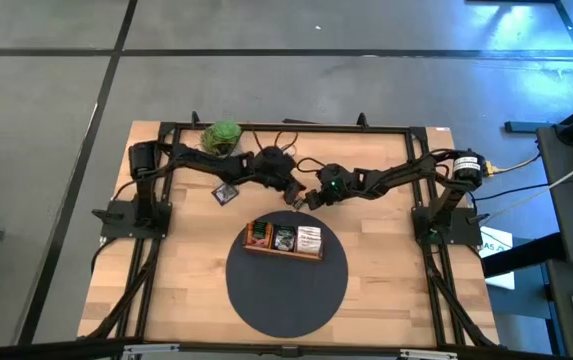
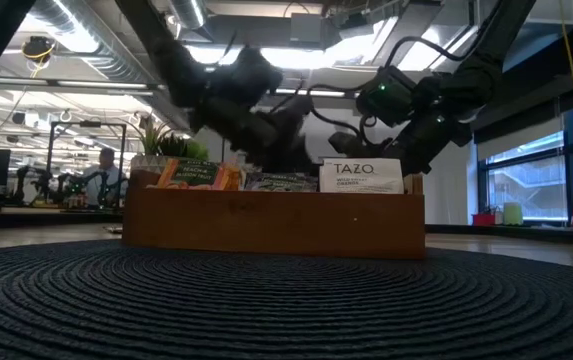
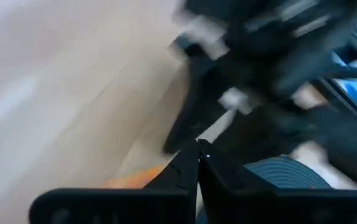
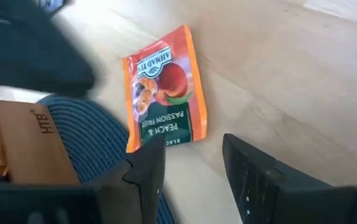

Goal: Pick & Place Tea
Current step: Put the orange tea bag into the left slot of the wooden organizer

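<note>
Fingers (image 4: pixel 153 168) of the right gripper (image 4: pixel 194 165) stood apart, the orange peach tea packet (image 4: pixel 164 87) flat on the desk (image 4: pixel 278 81) just beyond them, beside the mat (image 4: pixel 85 124) and wooden tray (image 4: pixel 32 143). The left gripper (image 3: pixel 198 163) hovered close by, its fingers pressed together.

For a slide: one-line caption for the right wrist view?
Right gripper, fingers open, hovers over an orange peach and passion fruit tea packet lying on the wooden table beside the round mat.

a green potted plant (image 1: pixel 222 135) stands behind the round dark mat (image 1: pixel 286 285).
</note>
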Robot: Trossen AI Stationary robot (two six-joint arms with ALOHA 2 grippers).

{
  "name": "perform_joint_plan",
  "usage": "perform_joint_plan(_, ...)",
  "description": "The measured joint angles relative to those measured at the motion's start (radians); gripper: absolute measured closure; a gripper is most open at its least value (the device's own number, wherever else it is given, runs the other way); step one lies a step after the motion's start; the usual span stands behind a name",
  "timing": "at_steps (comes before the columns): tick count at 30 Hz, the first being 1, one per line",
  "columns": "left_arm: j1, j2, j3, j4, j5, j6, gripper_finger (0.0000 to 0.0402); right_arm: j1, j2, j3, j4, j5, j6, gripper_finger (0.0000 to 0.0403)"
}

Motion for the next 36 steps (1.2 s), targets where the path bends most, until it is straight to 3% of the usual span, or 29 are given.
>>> perform_joint_plan(6, 0.015, -0.078, 0.130, -0.201, 0.085, 0.399, 0.0398, 0.000, 0.000, 0.000, 0.001, -0.040, 0.000, 0.0241)
perform_joint_plan(10, 0.005, -0.116, 0.209, -0.371, 0.042, 0.624, 0.0394, 0.000, 0.000, 0.000, 0.001, -0.040, 0.000, 0.0241)
perform_joint_plan(13, 0.005, -0.138, 0.241, -0.410, 0.001, 0.716, 0.0394, 0.000, 0.000, 0.000, 0.005, -0.040, -0.001, 0.0241)
perform_joint_plan(20, 0.005, -0.156, 0.249, -0.339, -0.092, 0.714, 0.0397, -0.002, -0.002, 0.002, 0.020, -0.039, -0.002, 0.0241)
perform_joint_plan(25, 0.005, -0.156, 0.249, -0.374, -0.102, 0.746, 0.0390, -0.002, -0.002, 0.002, 0.011, -0.040, -0.001, 0.0241)
perform_joint_plan(30, -0.023, -0.156, 0.249, -0.400, -0.139, 0.849, 0.0360, -0.002, -0.002, 0.002, 0.001, -0.041, -0.001, 0.0241)
perform_joint_plan(36, -0.069, -0.156, 0.249, -0.523, -0.274, 0.914, 0.0311, -0.002, -0.002, 0.002, -0.021, -0.041, -0.001, 0.0241)
